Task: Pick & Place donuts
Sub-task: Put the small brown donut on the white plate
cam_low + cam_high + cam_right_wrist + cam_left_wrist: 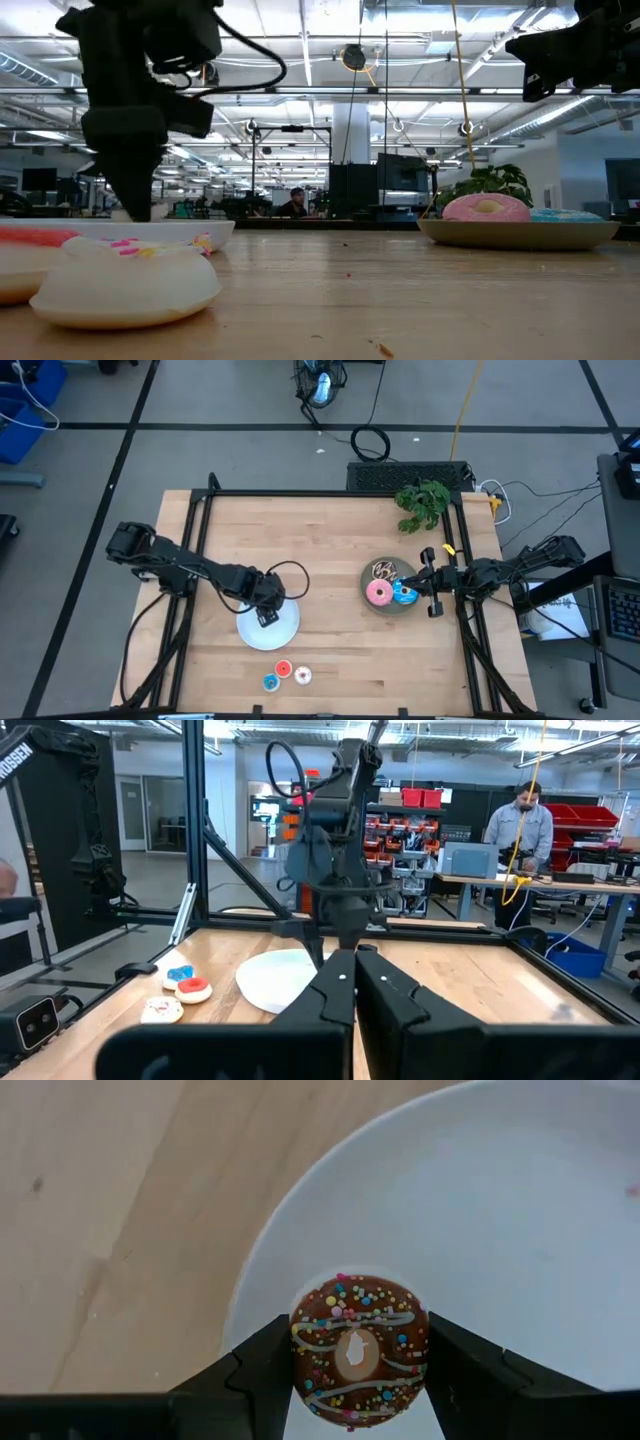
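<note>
**One donut held over the white plate**

High view: the left claw (266,610) hangs over the white plate (285,632); the right claw (432,581), clenched empty, waits beside the grey plate (372,605) holding the pink donut (378,594) and blue donut (404,595).

Low view: the pink donut sits on its plate.

Left wrist view: the chocolate donut (358,1351) is gripped between the fingers (262,1365). Best lowered toward the plate's middle, then released gently.

Right wrist view: three mini donuts (177,992) lie on the surface (470,982).

centre table (330,550): bare | blockers: white plate (285,632), grey plate (372,605), plant (424,503)
</note>
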`<action>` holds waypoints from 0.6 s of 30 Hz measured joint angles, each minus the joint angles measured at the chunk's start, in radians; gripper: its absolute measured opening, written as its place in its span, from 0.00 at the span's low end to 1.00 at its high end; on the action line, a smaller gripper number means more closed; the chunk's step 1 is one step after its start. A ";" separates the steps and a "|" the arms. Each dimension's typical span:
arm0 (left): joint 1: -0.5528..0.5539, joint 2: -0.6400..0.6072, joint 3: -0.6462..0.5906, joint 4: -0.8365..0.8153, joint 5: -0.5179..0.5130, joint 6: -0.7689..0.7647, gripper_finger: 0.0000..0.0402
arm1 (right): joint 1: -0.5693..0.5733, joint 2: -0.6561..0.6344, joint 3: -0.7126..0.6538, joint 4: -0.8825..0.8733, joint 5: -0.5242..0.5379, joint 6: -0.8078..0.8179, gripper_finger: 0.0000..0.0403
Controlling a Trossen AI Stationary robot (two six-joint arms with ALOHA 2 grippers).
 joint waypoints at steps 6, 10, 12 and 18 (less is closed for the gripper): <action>0.001 0.000 -0.034 0.032 0.001 -0.006 0.50 | 0.000 0.000 0.000 0.000 0.000 -0.001 0.00; 0.001 0.000 -0.047 0.029 0.016 -0.005 0.50 | 0.000 0.000 0.000 0.000 0.000 0.000 0.00; 0.001 0.000 -0.047 0.034 0.018 -0.004 0.50 | 0.000 0.000 0.000 0.000 0.000 0.000 0.00; -0.013 0.000 -0.047 0.039 0.037 0.046 0.50 | 0.000 0.000 0.000 0.000 0.000 0.000 0.00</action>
